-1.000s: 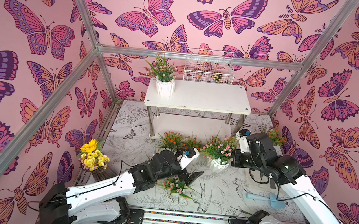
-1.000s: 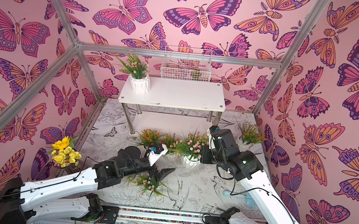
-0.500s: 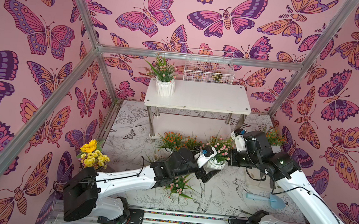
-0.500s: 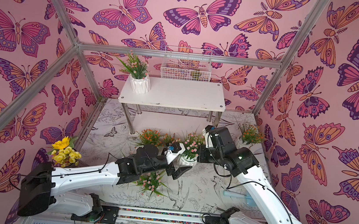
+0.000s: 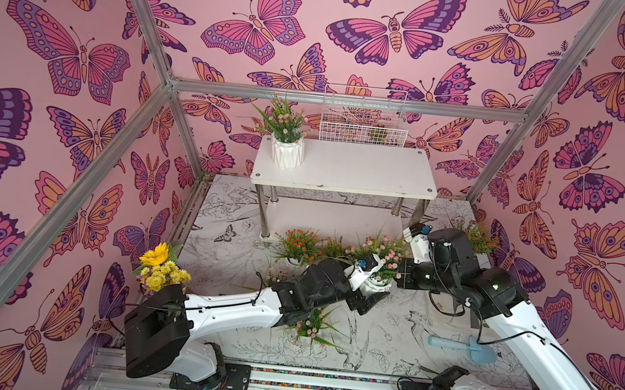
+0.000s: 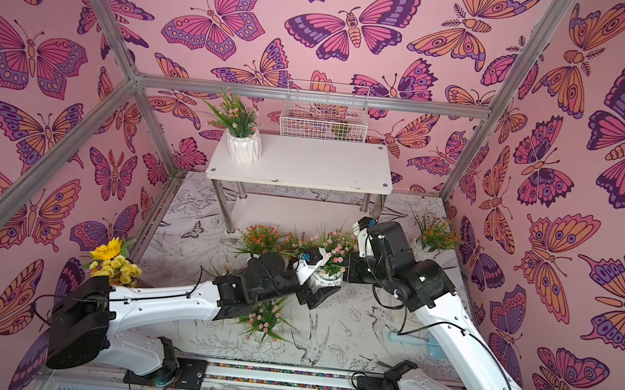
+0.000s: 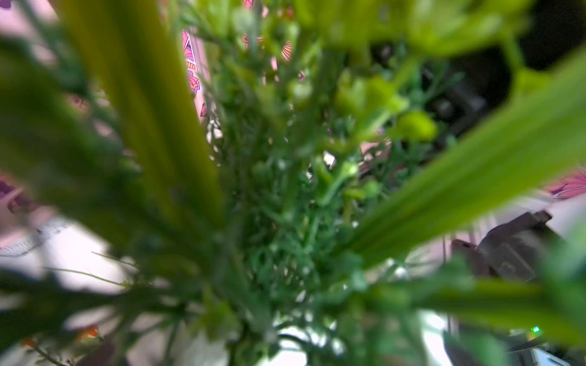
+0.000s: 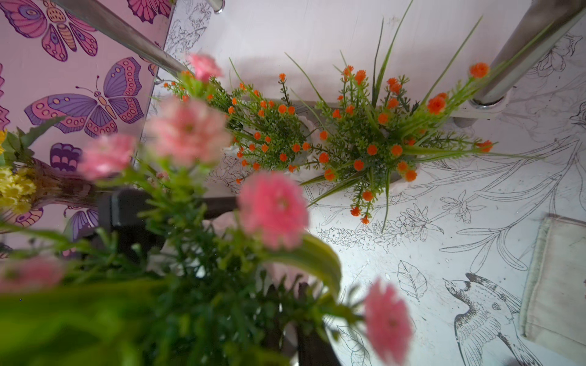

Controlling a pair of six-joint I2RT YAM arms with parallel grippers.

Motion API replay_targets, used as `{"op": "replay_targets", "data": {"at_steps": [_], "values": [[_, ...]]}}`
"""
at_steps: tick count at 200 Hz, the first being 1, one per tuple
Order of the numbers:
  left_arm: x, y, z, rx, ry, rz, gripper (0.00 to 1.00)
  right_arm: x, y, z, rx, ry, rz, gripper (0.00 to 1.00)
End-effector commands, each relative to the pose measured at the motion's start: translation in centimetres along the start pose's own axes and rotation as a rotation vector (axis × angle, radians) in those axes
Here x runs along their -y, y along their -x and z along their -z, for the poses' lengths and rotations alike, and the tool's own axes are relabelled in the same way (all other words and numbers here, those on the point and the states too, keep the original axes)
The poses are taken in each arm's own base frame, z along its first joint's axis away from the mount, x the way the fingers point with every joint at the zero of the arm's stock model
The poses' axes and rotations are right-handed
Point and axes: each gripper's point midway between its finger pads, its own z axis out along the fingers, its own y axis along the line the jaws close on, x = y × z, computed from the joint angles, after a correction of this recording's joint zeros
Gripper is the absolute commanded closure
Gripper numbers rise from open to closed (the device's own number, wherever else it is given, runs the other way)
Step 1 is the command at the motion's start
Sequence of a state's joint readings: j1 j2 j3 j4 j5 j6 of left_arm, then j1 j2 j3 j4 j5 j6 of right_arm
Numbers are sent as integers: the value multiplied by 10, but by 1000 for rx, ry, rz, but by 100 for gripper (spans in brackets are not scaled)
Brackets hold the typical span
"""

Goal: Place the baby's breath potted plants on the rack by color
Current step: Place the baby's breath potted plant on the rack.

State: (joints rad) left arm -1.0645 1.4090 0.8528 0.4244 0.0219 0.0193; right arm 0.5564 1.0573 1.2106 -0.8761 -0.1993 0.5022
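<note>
Now: pink-flowered plant (image 5: 385, 252) centre frame in both top views, below rack (image 5: 346, 168); left gripper (image 5: 377, 289) jaws apart, straddling ribbed pot (image 6: 327, 280); right gripper (image 5: 398, 274) pinched together at foliage. We judge pot light, slippery, breakable; sprigs floppy, so grip pot body.

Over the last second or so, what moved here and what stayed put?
The left gripper reached out, away from its base, to the pot of the pink plant. The right gripper stayed shut on that plant's stems, barely shifting. The rack, the orange plants and the sunflowers stayed put.
</note>
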Motion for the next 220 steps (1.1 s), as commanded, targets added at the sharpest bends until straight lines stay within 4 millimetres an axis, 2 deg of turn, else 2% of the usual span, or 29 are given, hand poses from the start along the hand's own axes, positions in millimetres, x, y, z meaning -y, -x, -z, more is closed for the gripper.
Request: {"op": "replay_targets", "data": {"at_steps": [1, 13, 26, 77, 113, 158, 196, 220], "values": [[-6, 8, -3, 25, 37, 3, 33, -17, 13, 11, 66, 87, 4, 100], [-9, 7, -2, 25, 52, 1, 48, -15, 12, 9, 63, 80, 2, 98], [-12, 8, -2, 28, 70, 4, 52, -14, 11, 8, 62, 72, 5, 95], [-24, 21, 5, 52, 126, 7, 56, -4, 10, 10, 83, 40, -5, 79], [-34, 36, 13, 55, 149, 12, 57, 7, 10, 23, 121, -2, -11, 70], [-50, 73, 33, 55, 189, 11, 61, 35, -2, 38, 176, -91, -44, 67], [-62, 108, 48, 65, 220, -21, 61, 56, -23, 31, 179, -128, -93, 65], [-74, 131, 54, 87, 242, -23, 61, 62, -33, 24, 170, -127, -116, 65]]}}
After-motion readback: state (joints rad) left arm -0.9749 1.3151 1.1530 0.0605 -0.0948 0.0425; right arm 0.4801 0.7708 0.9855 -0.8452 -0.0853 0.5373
